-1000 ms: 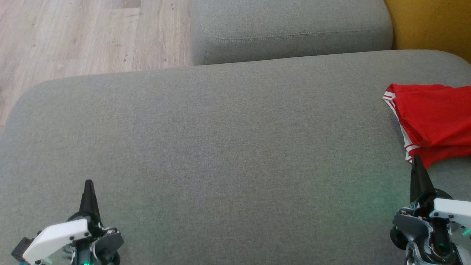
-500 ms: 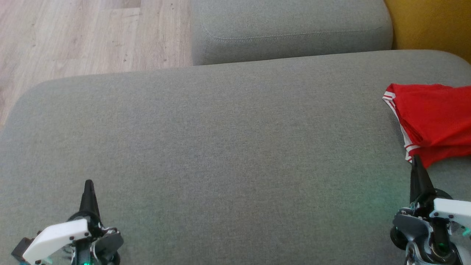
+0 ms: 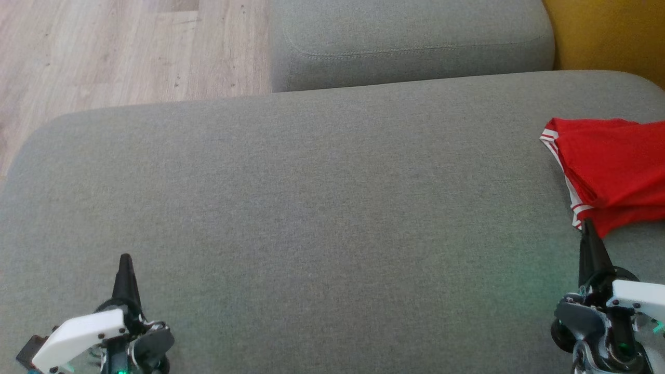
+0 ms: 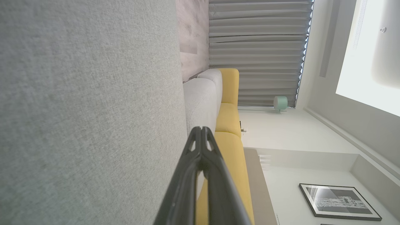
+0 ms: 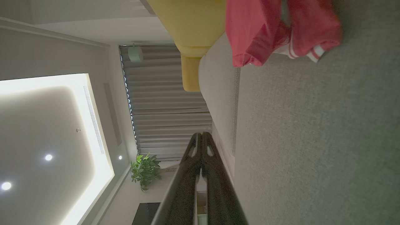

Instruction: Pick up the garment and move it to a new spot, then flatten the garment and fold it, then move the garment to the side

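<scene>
Nearest, at the lower left, the left gripper (image 3: 125,259) rests low over the grey seat cushion (image 3: 322,208), its two dark fingers pressed together with nothing between them, as the left wrist view confirms. At the lower right the right gripper (image 3: 588,228) sits the same way, fingers closed tip to tip on nothing. Both point away from the robot, which reads as a parked pose that leaves the middle of the cushion free as a working surface.

Just beyond the right gripper lies the garment (image 3: 608,166), red with white striped trim, bunched in loose layers at the right edge of the cushion and running out of the head view. From the head the fingertip seems to meet its near hem, but the right wrist view shows the garment (image 5: 250,31) farther ahead with bare grey fabric between, so I judge them apart.

Its layered look could mean it is already folded and set aside, or not yet started; I cannot tell which.

Farther off are a second cushion (image 3: 410,41), wood floor (image 3: 104,52) at far left and a yellow sofa (image 3: 613,31) at far right
</scene>
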`<state>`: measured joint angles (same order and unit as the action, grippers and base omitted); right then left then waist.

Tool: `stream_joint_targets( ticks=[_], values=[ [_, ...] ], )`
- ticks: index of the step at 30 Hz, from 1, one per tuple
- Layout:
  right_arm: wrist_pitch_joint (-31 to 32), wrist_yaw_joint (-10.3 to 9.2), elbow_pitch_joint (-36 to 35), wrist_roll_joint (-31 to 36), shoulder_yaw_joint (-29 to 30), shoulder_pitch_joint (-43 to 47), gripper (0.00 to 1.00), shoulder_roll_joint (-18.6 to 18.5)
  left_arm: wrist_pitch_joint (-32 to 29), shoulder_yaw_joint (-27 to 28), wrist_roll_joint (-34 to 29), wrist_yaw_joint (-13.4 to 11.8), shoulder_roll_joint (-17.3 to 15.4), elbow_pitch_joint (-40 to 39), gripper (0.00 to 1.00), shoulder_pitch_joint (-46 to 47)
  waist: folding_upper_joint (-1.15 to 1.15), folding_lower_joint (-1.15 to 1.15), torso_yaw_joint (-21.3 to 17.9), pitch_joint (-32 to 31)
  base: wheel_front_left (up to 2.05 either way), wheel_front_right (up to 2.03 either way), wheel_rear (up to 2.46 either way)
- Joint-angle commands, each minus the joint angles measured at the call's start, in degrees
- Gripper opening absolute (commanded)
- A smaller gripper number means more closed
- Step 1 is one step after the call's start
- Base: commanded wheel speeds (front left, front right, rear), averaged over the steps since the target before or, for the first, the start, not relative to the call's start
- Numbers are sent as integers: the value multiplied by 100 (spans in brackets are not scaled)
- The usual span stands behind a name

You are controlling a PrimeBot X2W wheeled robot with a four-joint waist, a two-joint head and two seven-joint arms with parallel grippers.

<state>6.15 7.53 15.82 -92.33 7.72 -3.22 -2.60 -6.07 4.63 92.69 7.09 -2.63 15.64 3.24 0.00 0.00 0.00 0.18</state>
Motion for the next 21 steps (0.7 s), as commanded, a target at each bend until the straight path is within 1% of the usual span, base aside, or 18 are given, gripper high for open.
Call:
stream_joint_targets(
  ticks=[1,21],
  values=[
    [33,-4,-179,15,-121,-297,0,-28,-41,188,-51,40,-25,-161,0,295,0,0,0,0,0,0,0],
    [33,-4,-179,15,-121,-297,0,-28,-41,188,-51,40,-25,-161,0,295,0,0,0,0,0,0,0]
  ],
)
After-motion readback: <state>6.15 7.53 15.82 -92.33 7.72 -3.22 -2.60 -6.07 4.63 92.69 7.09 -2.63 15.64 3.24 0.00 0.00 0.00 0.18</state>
